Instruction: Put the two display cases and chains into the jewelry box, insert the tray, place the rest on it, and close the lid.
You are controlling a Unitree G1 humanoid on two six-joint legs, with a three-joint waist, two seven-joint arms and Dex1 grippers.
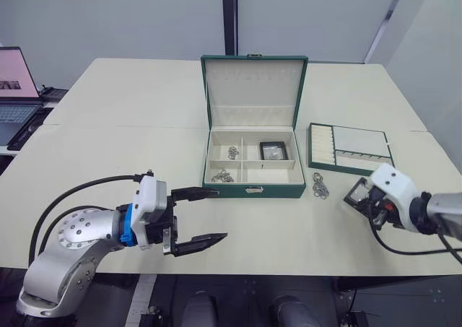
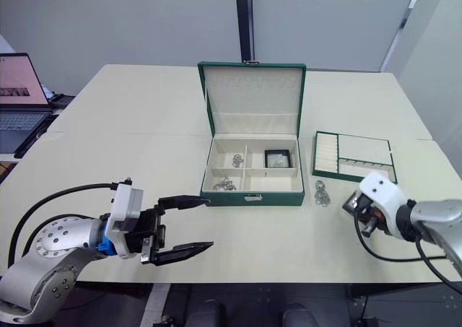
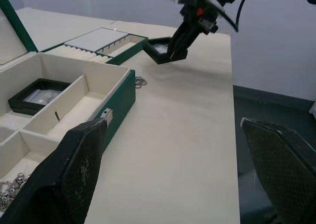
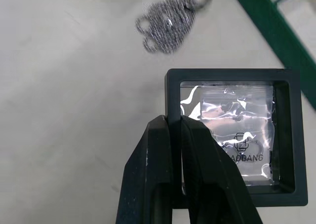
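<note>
The green jewelry box (image 1: 253, 190) stands open at the table's middle, lid upright. Its compartments hold two chains (image 1: 232, 152) (image 1: 222, 176) and one black display case (image 1: 273, 150). To its right lies the green tray (image 1: 350, 148). A loose chain (image 1: 320, 186) rests on the table between box and tray. My right gripper (image 4: 173, 122) is shut on the frame edge of a second black display case (image 4: 232, 135), held tilted near the table's right front, beside the loose chain. My left gripper (image 1: 220, 214) hovers open and empty in front of the box's left corner.
A laptop (image 1: 14, 89) sits on a side surface at the far left. The table's front edge (image 1: 289, 273) runs just below both grippers. A seam (image 1: 123, 127) crosses the tabletop behind the box.
</note>
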